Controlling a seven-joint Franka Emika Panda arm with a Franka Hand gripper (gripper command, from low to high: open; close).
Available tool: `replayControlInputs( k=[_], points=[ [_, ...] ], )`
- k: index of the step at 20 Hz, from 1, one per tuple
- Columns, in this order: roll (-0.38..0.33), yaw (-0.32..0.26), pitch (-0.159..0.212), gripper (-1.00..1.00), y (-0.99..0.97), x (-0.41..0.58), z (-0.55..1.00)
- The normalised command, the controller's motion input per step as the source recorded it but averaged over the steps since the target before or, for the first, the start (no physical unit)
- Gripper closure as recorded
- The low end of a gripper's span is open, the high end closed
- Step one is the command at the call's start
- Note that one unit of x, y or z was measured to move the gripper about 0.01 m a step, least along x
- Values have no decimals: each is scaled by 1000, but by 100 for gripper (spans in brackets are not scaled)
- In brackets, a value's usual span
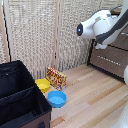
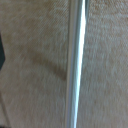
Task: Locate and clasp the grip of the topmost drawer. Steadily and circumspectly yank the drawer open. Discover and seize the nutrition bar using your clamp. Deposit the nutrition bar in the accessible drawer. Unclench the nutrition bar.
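Observation:
The wrist view is filled by the brown wood-grain front of a drawer [image 2: 35, 60], with its slim silver bar handle [image 2: 75, 65] running across the middle, very close. A dark sliver at the picture's edge may be a finger [image 2: 2, 50]. In the exterior view the white arm [image 1: 97, 25] reaches to the upper part of the brown dresser [image 1: 110, 59] at the exterior view's right. The clamp is hidden behind the arm there. The orange-yellow nutrition bar [image 1: 56, 77] stands on the wooden floor, leaning near the woven screen, far from the arm.
A yellow bowl [image 1: 43, 85] and a blue bowl [image 1: 57, 99] sit on the floor beside the bar. A large black fabric bin [image 1: 20, 95] fills the exterior view's lower left. A woven screen [image 1: 40, 35] stands behind.

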Motion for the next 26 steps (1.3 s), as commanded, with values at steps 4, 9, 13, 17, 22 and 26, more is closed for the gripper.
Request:
replayControlInputs(
  k=[4, 9, 13, 17, 22, 26],
  points=[
    [-49, 90, 1, 100, -479, -11, 52],
    [0, 0, 0, 100, -42, 0, 0],
    [0, 0, 0, 100, -53, 0, 0],
    [0, 0, 0, 100, -71, 0, 48],
    [87, 17, 1, 100, 150, 0, 106],
    [141, 29, 2, 100, 607, -1, 45]
  ],
)
